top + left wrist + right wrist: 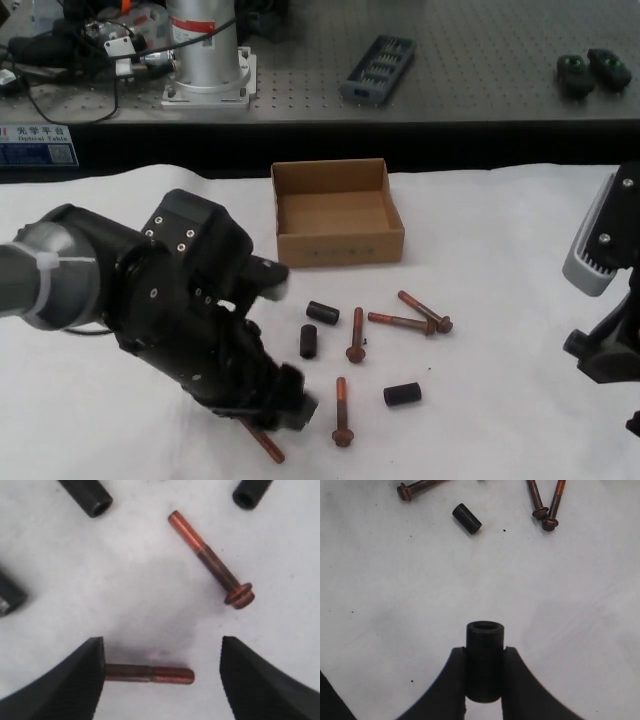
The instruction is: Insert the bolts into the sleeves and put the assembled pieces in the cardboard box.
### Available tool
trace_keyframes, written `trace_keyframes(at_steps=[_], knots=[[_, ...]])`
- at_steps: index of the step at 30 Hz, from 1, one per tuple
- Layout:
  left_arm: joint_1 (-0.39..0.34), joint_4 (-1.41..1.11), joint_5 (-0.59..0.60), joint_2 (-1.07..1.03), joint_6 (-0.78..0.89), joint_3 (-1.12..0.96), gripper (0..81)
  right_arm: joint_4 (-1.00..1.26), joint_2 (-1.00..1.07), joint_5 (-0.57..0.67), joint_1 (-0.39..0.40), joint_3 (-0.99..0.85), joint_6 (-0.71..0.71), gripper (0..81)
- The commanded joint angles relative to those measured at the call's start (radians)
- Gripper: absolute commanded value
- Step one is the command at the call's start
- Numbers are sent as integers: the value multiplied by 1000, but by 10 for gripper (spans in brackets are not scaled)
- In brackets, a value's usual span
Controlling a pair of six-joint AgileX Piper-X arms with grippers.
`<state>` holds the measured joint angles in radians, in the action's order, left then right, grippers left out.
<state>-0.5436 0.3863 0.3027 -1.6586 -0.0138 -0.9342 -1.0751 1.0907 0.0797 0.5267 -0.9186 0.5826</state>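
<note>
Sleeve (484,667) tight between right fingers (445,692); bolt (150,673) on the cloth below wide, empty left fingers (65,682).

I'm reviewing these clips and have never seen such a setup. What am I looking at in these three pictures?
Two robot arms, each ending in a two-fingered gripper, stand at a bench covered by white cloth. One picture looks down from behind them; the other two come from wrist cameras. On the cloth lie copper-coloured metal bolts, short black tube-shaped sleeves and an open brown cardboard box. The left gripper is open above one bolt lying flat. The right gripper is shut on a black sleeve.
</note>
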Motion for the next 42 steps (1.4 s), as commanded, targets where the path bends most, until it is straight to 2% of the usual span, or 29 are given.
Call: trace_keyframes(at_steps=[1, 6, 9, 12, 16, 20, 25, 32, 42], knots=[[-3, -36, -6, 11, 330, 0, 482, -17, -15, 4, 2, -1, -6, 29], [-3, -127, -8, 11, 651, 0, 473, -37, -15, 4, 2, -1, -6, 29], [-3, -108, -14, 11, 851, 0, 405, -37, -15, 4, 2, -1, -6, 29], [-3, -60, -4, 11, 957, 0, 335, -37, -15, 4, 2, -1, -6, 29], [-3, 0, 51, 11, 987, 0, 327, -39, -15, 4, 2, -1, -6, 29], [-3, 70, 46, 11, 987, 0, 327, -42, -15, 4, 2, -1, -6, 29], [-3, 154, -11, 11, 987, 0, 327, -42, -15, 4, 2, -1, -6, 29], [-3, 135, -178, 11, 1014, 0, 327, -42, -15, 4, 2, -1, -6, 29], [-3, 106, -272, 10, 1222, 0, 327, -42, -15, 4, 2, -1, -6, 29]])
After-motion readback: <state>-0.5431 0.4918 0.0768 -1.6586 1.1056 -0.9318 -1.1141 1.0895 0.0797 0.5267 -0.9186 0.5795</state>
